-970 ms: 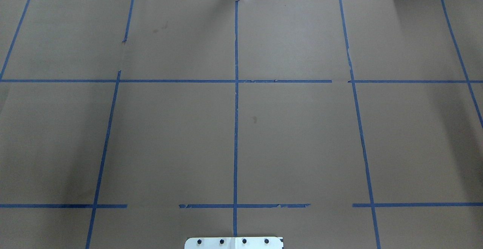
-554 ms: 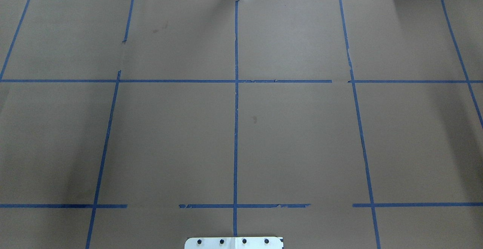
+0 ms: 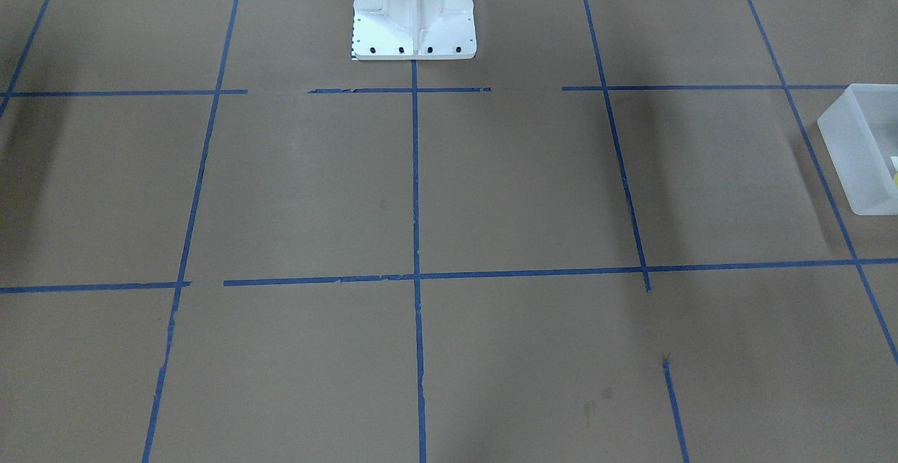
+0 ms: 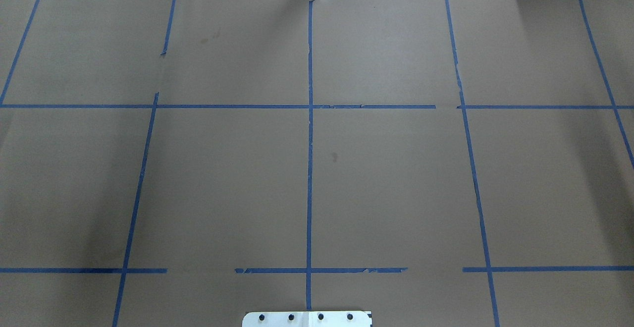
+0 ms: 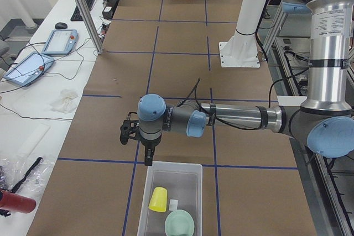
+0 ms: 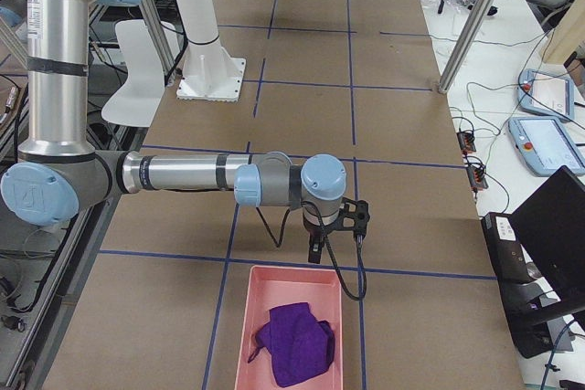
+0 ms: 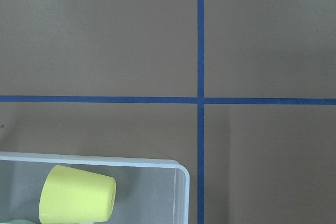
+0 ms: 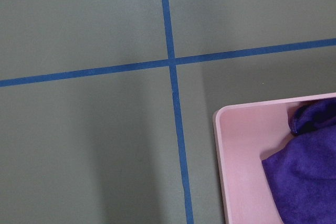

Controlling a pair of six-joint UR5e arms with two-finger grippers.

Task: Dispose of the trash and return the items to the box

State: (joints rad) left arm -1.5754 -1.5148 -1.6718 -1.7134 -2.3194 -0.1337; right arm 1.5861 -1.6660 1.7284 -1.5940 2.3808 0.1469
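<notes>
The frosted-white box (image 5: 185, 185) sits at the table's left end. It holds the yellow cup (image 5: 158, 199), lying on its side, and the mint-green bowl (image 5: 180, 225). My left gripper (image 5: 148, 157) hangs just beyond the box's far rim; I cannot tell if it is open or shut. The left wrist view shows the box's corner (image 7: 178, 170) and the cup (image 7: 77, 194). My right gripper (image 6: 313, 251) hangs beside a pink bin (image 6: 274, 282) that holds a purple cloth (image 6: 294, 342); its state is unclear. No gripper shows in the overhead view.
The white robot base (image 3: 414, 14) stands at the table's middle rear edge. The box's edge shows at the right of the front-facing view (image 3: 859, 147). Tablets (image 5: 60, 41) and an aluminium post (image 5: 83, 12) stand along the operators' side.
</notes>
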